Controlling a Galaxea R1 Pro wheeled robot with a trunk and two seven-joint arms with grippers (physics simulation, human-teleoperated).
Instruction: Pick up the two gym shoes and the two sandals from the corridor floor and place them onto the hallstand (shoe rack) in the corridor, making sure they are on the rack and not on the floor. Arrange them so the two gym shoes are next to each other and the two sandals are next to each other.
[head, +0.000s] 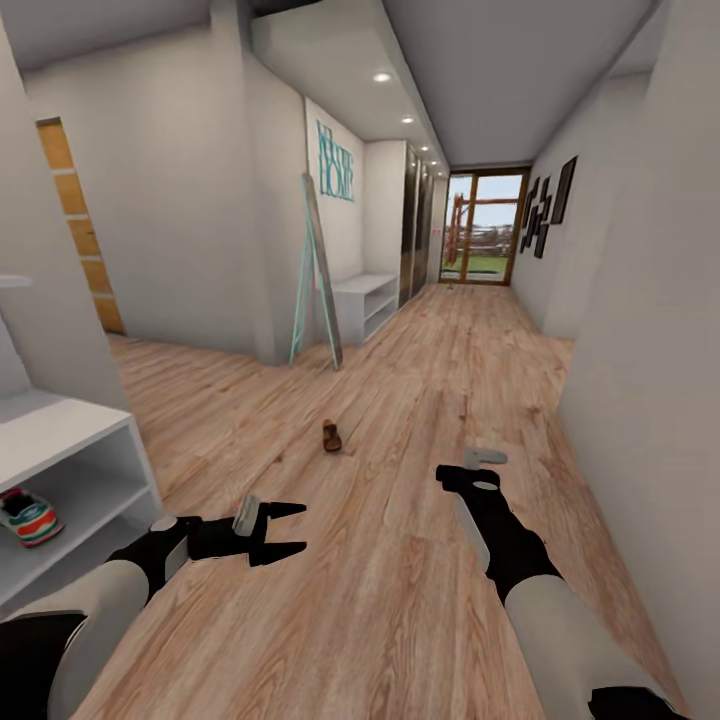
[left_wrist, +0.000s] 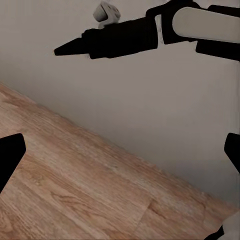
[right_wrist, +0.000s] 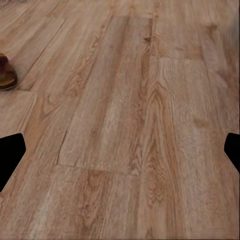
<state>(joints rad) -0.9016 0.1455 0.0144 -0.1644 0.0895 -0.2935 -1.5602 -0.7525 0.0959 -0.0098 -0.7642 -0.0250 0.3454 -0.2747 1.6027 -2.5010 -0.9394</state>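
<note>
gym shoe (head: 28, 516) cut by edge, sandal (right_wrist: 6, 73) cropped

One dark-brown sandal (head: 332, 436) is seen lying alone on the corridor floor (head: 400, 560), mid-width. One cream gym shoe (head: 28, 515) with green stripes and red accents is seen on the lower shelf of the hallstand (head: 70, 440).

A sandal (head: 332, 436) lies on the floor (head: 400, 600) ahead, between the two arms and beyond them. At the left, a sneaker (head: 28, 516) sits in the shoe rack (head: 60, 440) (lower shelf). A mirror (head: 320, 270) leans farther back, left.
</note>
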